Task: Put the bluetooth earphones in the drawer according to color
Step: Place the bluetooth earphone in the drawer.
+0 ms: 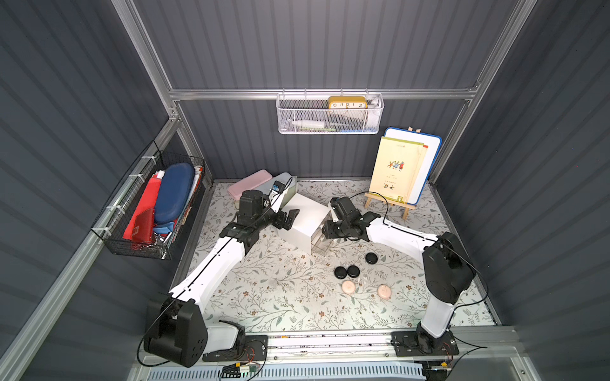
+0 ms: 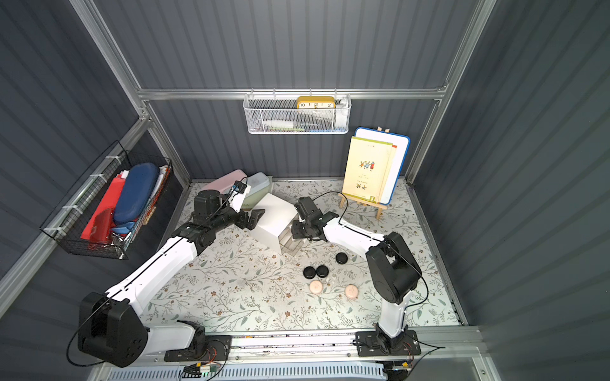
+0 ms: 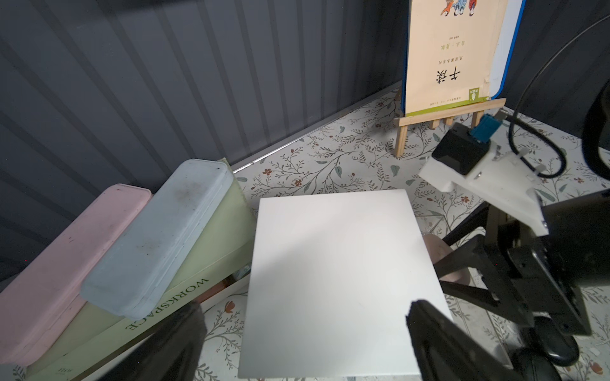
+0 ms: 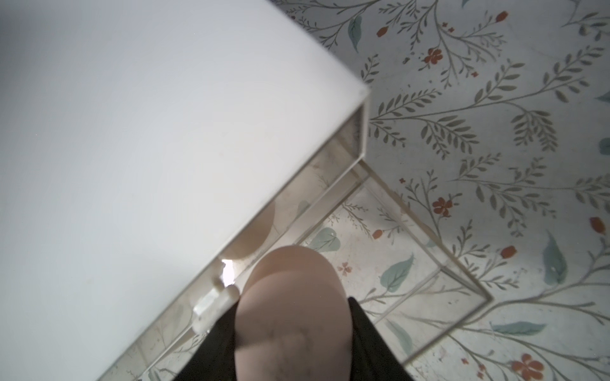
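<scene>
The drawer (image 1: 305, 216) (image 2: 275, 216) is a white cabinet at mid-table with clear trays on its right face. One tray (image 4: 429, 237) is pulled out. My right gripper (image 4: 293, 330) (image 1: 325, 231) is shut on a pale pink earphone case (image 4: 293, 306) (image 3: 435, 250) just above that tray. A pale rounded shape (image 4: 260, 231) shows through the clear wall under the cabinet top. My left gripper (image 3: 303, 316) (image 1: 290, 219) hovers open above the cabinet's left side, its fingers apart over the white top (image 3: 336, 264). On the mat lie three black cases (image 1: 371, 258) (image 1: 341, 272) (image 1: 353, 271) and two pink cases (image 1: 348, 287) (image 1: 384, 291).
A pink pencil case (image 3: 56, 264) and a blue one (image 3: 158, 237) rest on a pale green box (image 3: 204, 264) behind the cabinet. A book on a wooden easel (image 1: 396, 174) stands at the back right. Wire baskets hang on the left wall (image 1: 155, 204) and back wall (image 1: 330, 115).
</scene>
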Available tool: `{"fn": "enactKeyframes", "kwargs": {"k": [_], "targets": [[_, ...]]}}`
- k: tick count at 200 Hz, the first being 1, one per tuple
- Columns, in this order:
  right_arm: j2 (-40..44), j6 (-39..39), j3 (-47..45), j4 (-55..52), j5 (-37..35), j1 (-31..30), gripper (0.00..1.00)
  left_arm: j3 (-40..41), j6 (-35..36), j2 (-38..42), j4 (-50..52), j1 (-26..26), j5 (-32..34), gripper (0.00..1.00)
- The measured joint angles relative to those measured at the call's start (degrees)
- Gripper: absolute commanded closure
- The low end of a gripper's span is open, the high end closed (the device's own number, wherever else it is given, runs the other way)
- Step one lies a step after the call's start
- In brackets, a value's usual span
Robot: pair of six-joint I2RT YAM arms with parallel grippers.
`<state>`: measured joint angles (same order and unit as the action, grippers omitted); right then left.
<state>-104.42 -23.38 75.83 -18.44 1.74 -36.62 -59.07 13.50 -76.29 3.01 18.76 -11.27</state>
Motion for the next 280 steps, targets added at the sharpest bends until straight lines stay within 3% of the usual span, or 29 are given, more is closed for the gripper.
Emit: {"fn": "enactKeyframes", "kwargs": {"k": [65,147,209,280], "targets": [[-0.1,-0.1,0.2,-0.4,-0.4,0.0,0.42,0.3,-0.1,1.3,-0.3,0.0,0.0,0.01],[1.0,-0.1,0.4,-1.5,-2.7,0.0,0.38,0.3,-0.1,1.3,-0.4,0.0,-0.1,0.01],[13.1,0.2,-3.8,-5.6,-7.0,1.0,0.36,-1.4,0.2,1.6,-0.4,0.0,-1.8,0.01],[25.2,-3.0,-14.9,-17.5,-10.2,4.9,0.27,-2.1,0.2,2.9,-0.4,1.9,-3.8,0.01]]}}
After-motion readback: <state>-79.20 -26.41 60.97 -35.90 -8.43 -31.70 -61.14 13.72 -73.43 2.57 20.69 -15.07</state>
